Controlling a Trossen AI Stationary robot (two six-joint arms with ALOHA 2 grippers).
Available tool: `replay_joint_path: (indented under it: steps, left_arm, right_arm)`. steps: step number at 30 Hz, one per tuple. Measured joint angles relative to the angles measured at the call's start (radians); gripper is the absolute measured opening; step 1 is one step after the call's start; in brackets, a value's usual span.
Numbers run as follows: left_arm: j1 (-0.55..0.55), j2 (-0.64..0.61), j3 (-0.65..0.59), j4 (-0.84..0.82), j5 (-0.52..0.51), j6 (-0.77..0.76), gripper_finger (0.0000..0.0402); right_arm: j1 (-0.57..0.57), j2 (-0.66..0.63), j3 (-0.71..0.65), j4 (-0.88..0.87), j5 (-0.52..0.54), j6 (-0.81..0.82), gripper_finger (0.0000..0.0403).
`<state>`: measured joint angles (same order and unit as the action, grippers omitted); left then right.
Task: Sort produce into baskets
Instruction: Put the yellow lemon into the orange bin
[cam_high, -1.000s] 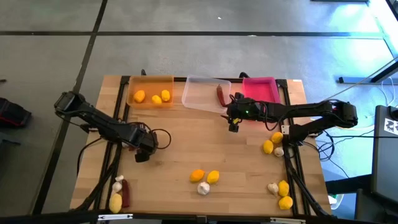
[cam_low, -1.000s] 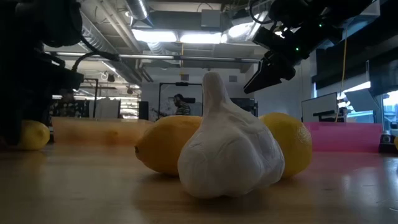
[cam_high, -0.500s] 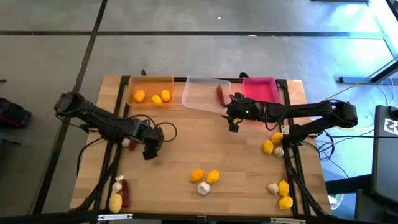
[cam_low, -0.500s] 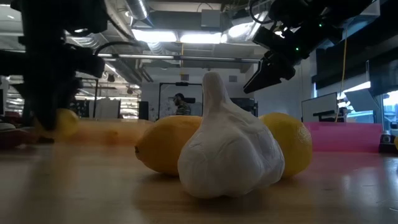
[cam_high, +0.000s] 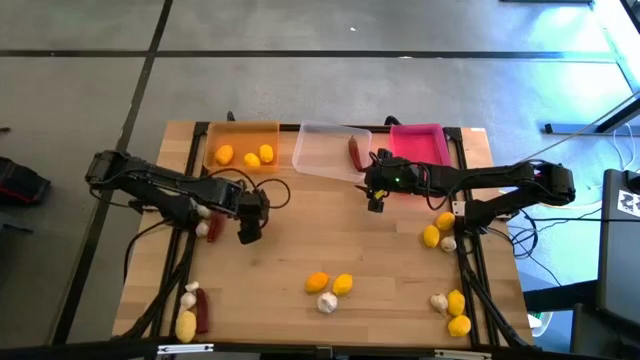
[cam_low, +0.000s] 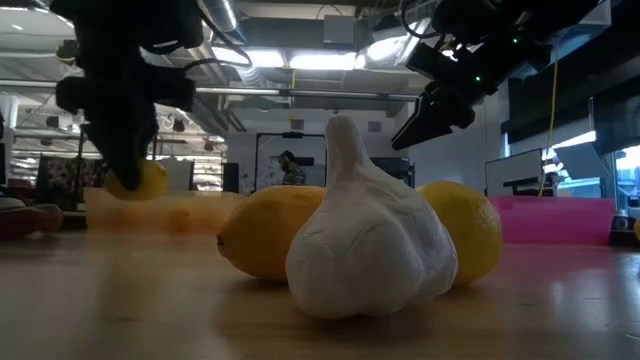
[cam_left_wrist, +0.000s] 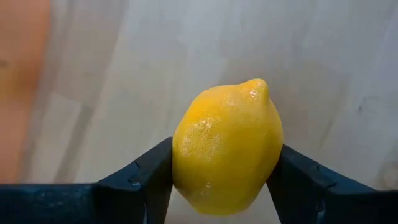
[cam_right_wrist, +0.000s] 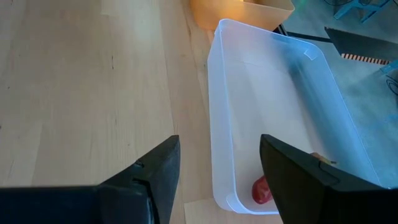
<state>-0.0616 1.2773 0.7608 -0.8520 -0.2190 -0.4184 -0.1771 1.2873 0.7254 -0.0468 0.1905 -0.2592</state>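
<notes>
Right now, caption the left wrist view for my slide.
Left gripper shut on a yellow lemon, held above the wooden table.

In the low view, the garlic bulb hides most of two lemons behind it. The chili in the clear tray is half covered by a right pincer finger. At nine o'clock the orange tray is blurred.

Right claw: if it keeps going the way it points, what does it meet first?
Probably the clear rectangular plastic tray: the open right claw faces its near wall and floor, where a dark red chili lies. Depth unclear.
</notes>
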Motion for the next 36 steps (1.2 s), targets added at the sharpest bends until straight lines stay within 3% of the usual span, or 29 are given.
replay_joint_path:
  steps: [5,15,36]
  left_arm:
    - [0.068,-0.074,0.005,-0.001,-0.087,0.064,0.0213]
    - [0.265,-0.250,0.005,0.072,-0.392,0.082,0.0214]
    - [0.705,-0.162,-0.083,0.301,-0.389,0.102,0.0214]
  right_arm:
    - [0.000,0.000,0.000,0.000,0.000,0.000,0.0215]
    - [0.000,0.000,0.000,0.003,0.000,0.000,0.0215]
    - [0.000,0.000,0.000,0.004,0.000,0.000,0.0215]
